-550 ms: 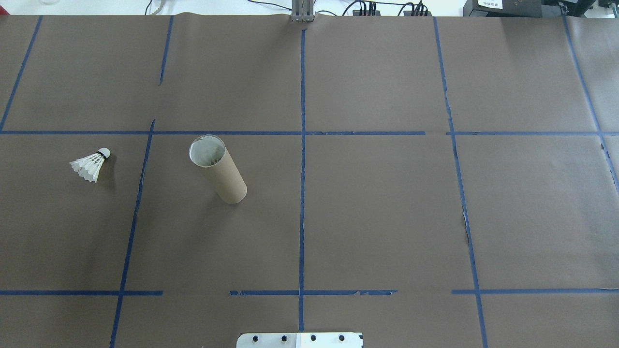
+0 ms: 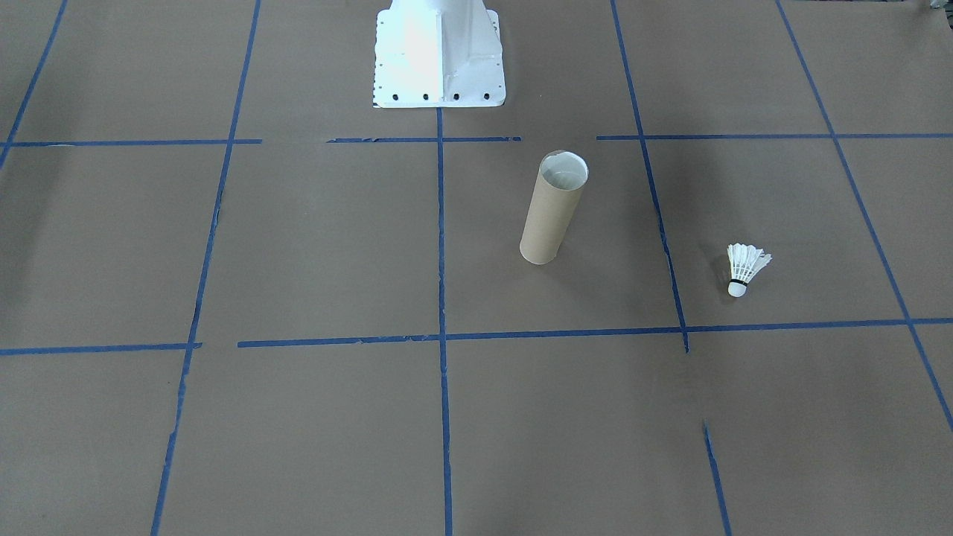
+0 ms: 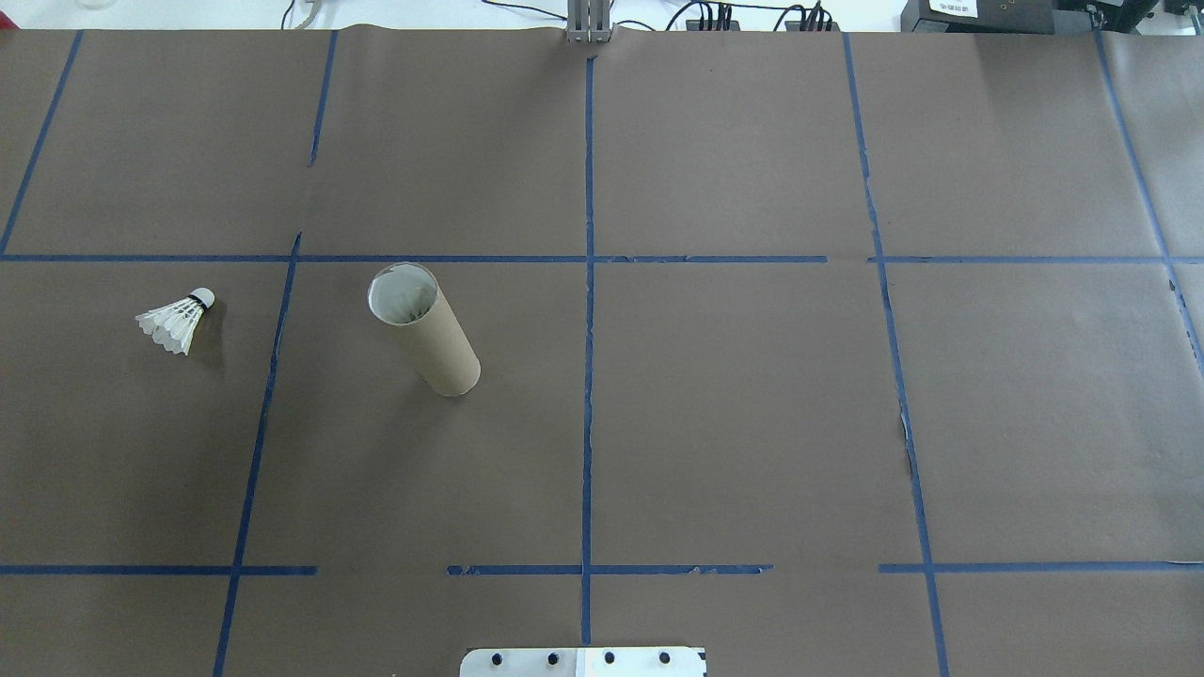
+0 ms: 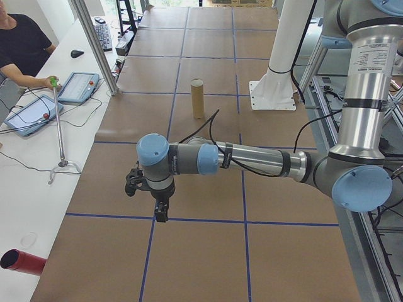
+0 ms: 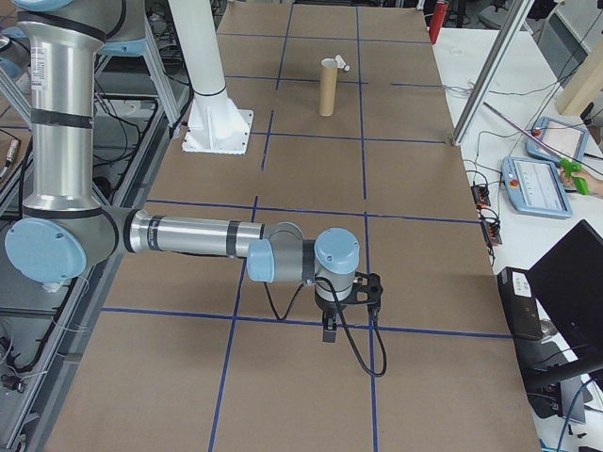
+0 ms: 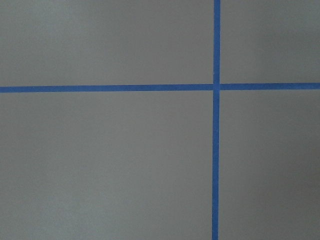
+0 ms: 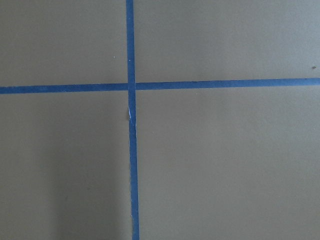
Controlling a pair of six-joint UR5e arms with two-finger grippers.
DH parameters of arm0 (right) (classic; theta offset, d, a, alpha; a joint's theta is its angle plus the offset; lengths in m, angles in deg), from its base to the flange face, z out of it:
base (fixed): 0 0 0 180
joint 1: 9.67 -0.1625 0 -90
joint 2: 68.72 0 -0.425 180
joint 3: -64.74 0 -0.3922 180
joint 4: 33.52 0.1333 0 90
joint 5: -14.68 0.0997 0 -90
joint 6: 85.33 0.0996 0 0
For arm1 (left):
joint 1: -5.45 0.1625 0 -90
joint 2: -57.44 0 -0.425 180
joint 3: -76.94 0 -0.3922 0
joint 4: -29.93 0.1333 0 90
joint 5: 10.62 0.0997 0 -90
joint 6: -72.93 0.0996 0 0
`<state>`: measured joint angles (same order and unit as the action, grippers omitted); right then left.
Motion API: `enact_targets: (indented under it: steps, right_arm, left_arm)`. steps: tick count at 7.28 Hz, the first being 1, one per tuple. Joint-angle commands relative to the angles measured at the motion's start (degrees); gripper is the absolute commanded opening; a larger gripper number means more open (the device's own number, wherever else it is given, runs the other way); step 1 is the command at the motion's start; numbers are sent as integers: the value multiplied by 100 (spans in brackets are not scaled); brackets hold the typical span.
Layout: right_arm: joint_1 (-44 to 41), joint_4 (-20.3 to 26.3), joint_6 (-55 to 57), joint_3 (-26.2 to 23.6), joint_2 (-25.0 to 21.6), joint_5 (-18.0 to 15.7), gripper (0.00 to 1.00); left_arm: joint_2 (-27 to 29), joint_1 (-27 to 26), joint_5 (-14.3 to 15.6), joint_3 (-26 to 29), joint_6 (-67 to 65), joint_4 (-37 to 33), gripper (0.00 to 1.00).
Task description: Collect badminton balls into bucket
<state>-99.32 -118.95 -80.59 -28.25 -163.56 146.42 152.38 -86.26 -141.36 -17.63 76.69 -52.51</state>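
Observation:
A white feather shuttlecock lies on its side on the brown paper, cork tip pointing away from the robot; it also shows in the front-facing view. To its right stands the bucket, a tan cardboard tube, upright with its open top showing a pale inside. The left gripper hangs high over a tape crossing, well short of the bucket. At the table's other end the right gripper hangs the same way, far from the bucket. I cannot tell whether either gripper is open or shut. Both wrist views show only paper and tape.
Blue tape lines divide the brown paper into a grid. The white robot base stands at the near middle edge. A person sits at a side desk with tablets. A red cylinder lies on that desk.

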Motion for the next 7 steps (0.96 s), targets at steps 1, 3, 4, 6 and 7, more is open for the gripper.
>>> enact_targets:
  steps: [1,3,4,6,7]
  right_arm:
    - [0,0,0,0,0,1,100]
    - [0,0,0,0,0,1,100]
    - [0,0,0,0,0,1,100]
    - [0,0,9,0,0,1,100]
    - [0,0,0,0,0,1,100]
  left_arm:
    - [594,161,-56,26,38,-330,100]
    - [613,669,-1169,323,-1707,-1289,100]
    - [605,820,-1208,368,-2625,-1796,100]
    - [509,830,-1757,386,-3205,-2055,100]
    - [421,830,-2066,334,-3310,-2143,100]
